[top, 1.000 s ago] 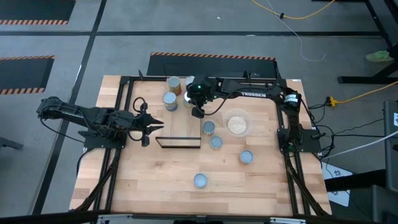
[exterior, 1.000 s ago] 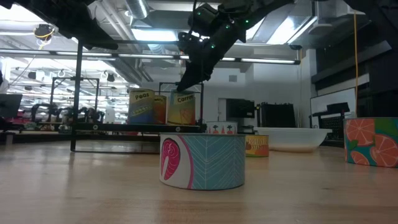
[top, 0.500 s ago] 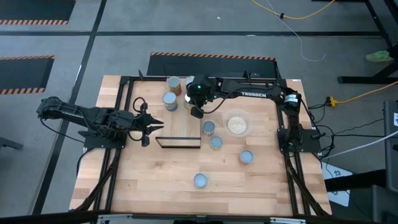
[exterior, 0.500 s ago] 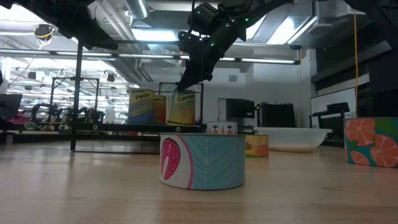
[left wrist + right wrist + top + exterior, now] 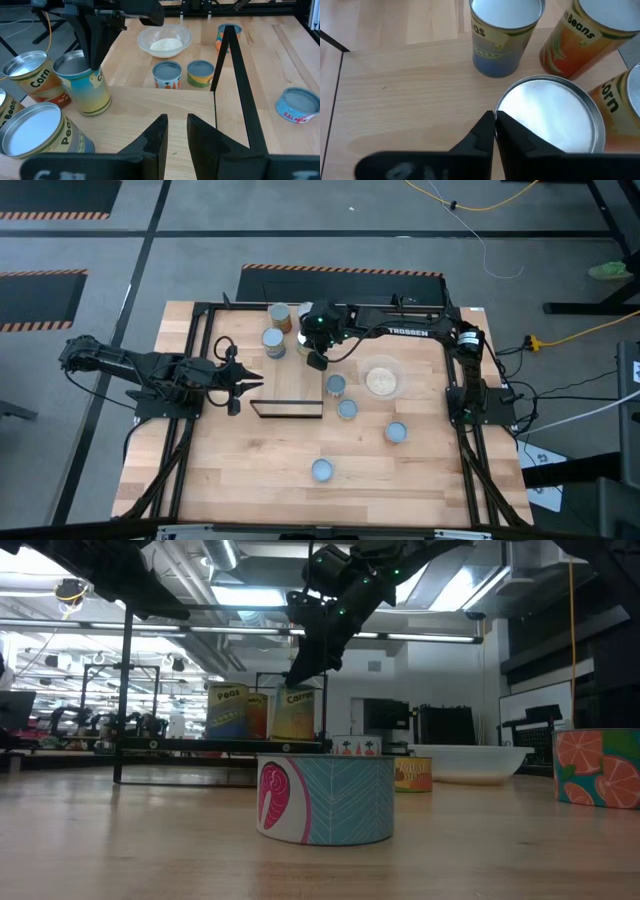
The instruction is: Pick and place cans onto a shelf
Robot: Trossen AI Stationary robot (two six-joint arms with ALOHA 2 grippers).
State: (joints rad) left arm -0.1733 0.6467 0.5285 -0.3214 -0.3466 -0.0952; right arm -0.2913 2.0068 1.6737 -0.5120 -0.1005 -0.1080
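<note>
The shelf (image 5: 232, 340) is a light-wood board with black frame edges on the table's far left part. Several upright cans stand on it: a Peas can (image 5: 228, 710), a Corn can (image 5: 35, 80), a Beans can (image 5: 580, 40) and a blue-yellow can with a silver top (image 5: 550, 120). My right gripper (image 5: 495, 120) is shut, its tips right at that can's rim. It also shows in the left wrist view (image 5: 94, 65). My left gripper (image 5: 176, 132) is open and empty, level above the shelf's left part (image 5: 245, 378). My right gripper comes slanting down from above with shut fingers. The tips stand at the rim of the blue-yellow can's silver top (image 5: 501, 105). I cannot tell whether they touch it. The can stands upright on the shelf board.
On the table right of the shelf stand two small cans (image 5: 337, 385) (image 5: 347, 409), another (image 5: 396, 432), and a teal one near the front (image 5: 322, 470). A clear bowl (image 5: 381, 378) with beige contents stands at the right. The shelf's black frame edge (image 5: 235, 85) runs beside the cans.
</note>
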